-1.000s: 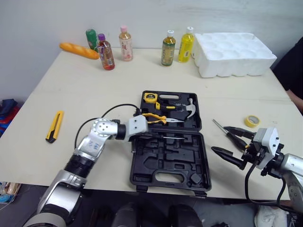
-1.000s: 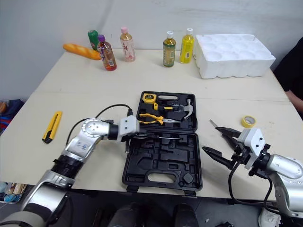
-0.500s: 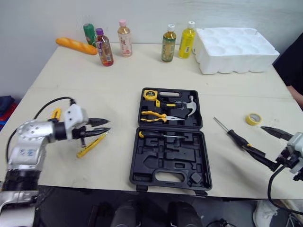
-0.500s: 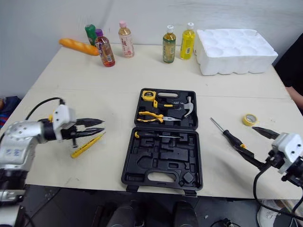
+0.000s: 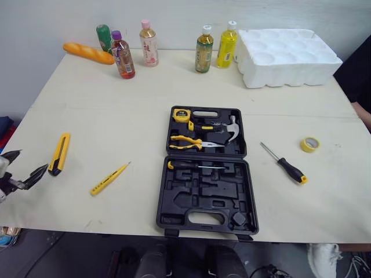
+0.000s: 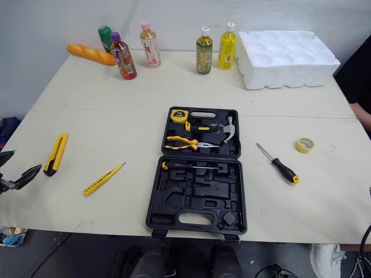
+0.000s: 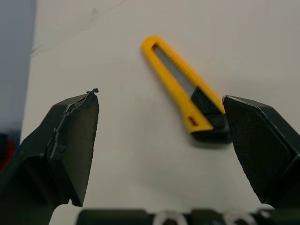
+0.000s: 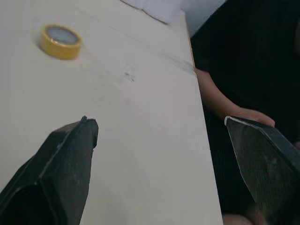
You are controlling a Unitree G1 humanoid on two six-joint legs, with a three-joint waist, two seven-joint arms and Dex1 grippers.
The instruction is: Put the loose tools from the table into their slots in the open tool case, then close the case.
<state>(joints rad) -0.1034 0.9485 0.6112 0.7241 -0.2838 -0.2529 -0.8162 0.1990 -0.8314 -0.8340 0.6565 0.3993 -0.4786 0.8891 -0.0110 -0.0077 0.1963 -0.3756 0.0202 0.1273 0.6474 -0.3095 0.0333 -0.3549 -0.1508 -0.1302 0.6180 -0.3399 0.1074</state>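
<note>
Both jaws gape empty: left facing the utility knife (image 7: 185,91), right the tape roll (image 8: 61,52).

Upper left: an orange baguette (image 5: 88,53) lying flat, a green bottle (image 5: 104,38) just behind its right end, a purple-capped bottle (image 5: 122,54) beside. Further right, a pink-capped bottle (image 5: 148,43), then an amber bottle (image 5: 203,48) and a yellow bottle (image 5: 226,45) side by side. Upper right: a white foam tray (image 5: 288,56). Near the right edge: a yellow tape roll (image 5: 310,144); above it, a person's dark sleeve (image 5: 359,75).
</note>
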